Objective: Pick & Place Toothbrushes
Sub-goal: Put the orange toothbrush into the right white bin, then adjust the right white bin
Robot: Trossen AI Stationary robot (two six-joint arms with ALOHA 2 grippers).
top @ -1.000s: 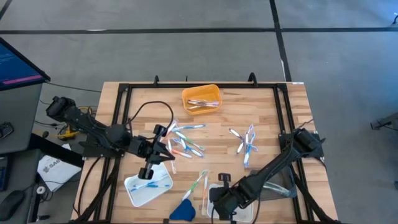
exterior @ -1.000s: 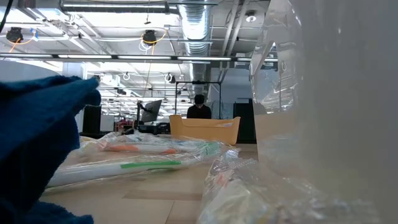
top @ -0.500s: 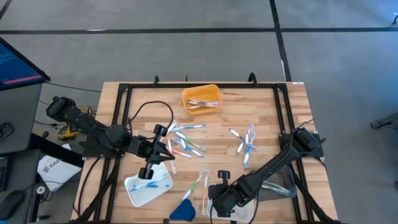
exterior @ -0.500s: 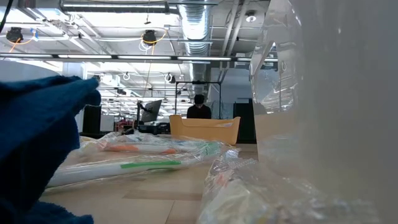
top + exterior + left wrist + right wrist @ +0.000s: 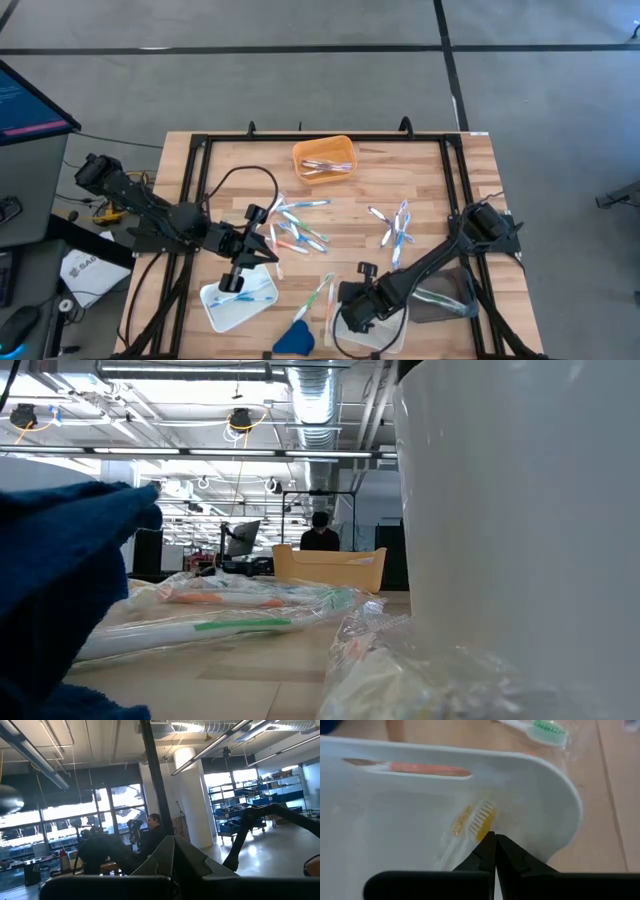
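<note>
The right gripper (image 5: 495,851) hangs over the white tray (image 5: 555,795) at the table's near edge, its two dark fingers pressed flat together and holding a wrapped yellow-bristled toothbrush. Just past their tips the toothbrush's head is inside that tray. A green-bristled toothbrush (image 5: 545,730) lies on the wood beyond the tray's rim. The left gripper (image 5: 262,247) sits pinched shut and empty between the loose scatter of toothbrushes (image 5: 297,226) and another white tray (image 5: 222,312) holding a blue toothbrush (image 5: 243,296). An orange tray (image 5: 323,150) at the far side holds several more.

orange bin (image 5: 323,156) | white tray (image 5: 530,795) | yellow-bristled toothbrush (image 5: 479,820) | blue cloth (image 5: 293,338)
</note>
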